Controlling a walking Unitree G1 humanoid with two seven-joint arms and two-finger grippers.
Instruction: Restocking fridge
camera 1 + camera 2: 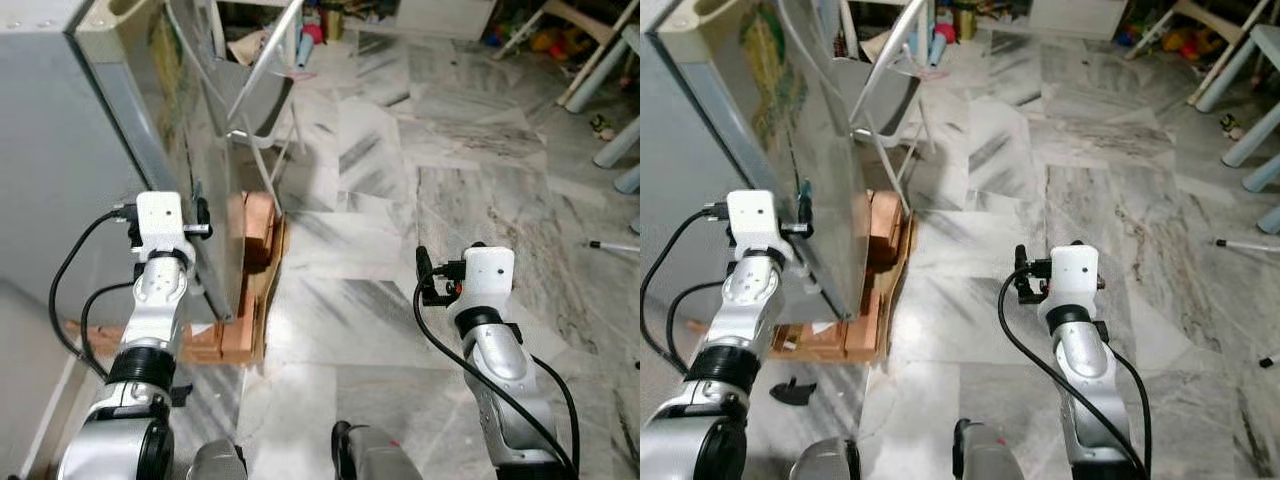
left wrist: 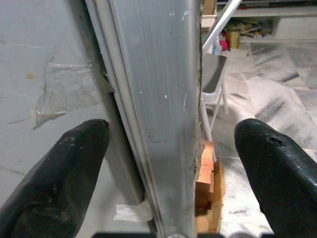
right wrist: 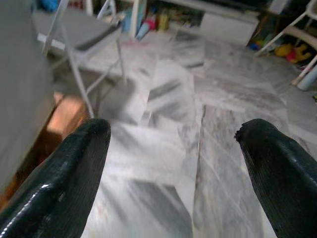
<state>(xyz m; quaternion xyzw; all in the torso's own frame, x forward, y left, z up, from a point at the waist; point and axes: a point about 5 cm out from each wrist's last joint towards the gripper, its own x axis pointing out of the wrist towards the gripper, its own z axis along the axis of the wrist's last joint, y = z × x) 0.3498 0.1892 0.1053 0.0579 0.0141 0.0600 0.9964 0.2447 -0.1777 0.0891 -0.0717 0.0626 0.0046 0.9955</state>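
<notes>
The grey fridge [image 1: 60, 150] stands at my left, its shiny metal door edge [image 2: 158, 99] running down towards the floor. My left gripper [image 2: 171, 131] is open, one black finger [image 2: 74, 163] on the grey side and the other [image 2: 277, 163] on the outer side of that edge, so the edge lies between them. In the head view the left wrist [image 1: 160, 225] is right against the fridge's door edge. My right gripper [image 3: 173, 131] is open and holds nothing, raised over the marble floor [image 1: 400, 230] to the right.
The fridge rests on stacked wooden blocks [image 1: 255, 230] and cardboard. A grey folding chair [image 1: 262, 95] stands just behind the fridge. White furniture legs [image 1: 600, 60] and toys line the far right; a small stick [image 1: 612, 245] lies on the floor.
</notes>
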